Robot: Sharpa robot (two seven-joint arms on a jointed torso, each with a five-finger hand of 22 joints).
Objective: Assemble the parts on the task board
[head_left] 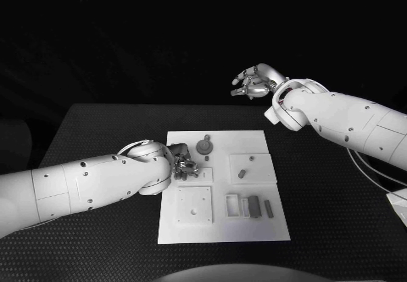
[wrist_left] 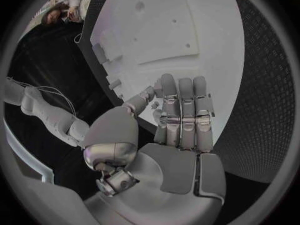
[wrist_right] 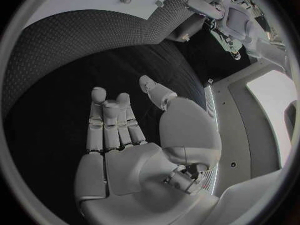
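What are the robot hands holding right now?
A small part, in the left robot hand. The left robot hand is nearly closed over the task board, fingers curled. The right robot hand is open and empty, raised beyond the table's far edge.

black textured table top with a fine dotted grain (head_left: pixel 102 135) | lying flat and filling the middle of the head view, its far edge running straight across | thin white cables (head_left: pixel 373 173) | trailing over the table's right side toward a small pale flat object (head_left: pixel 399 202) | sitting at the right edge

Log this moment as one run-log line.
left hand: over task board, holds a small part | right hand: raised beyond table, open | grey parts: on board
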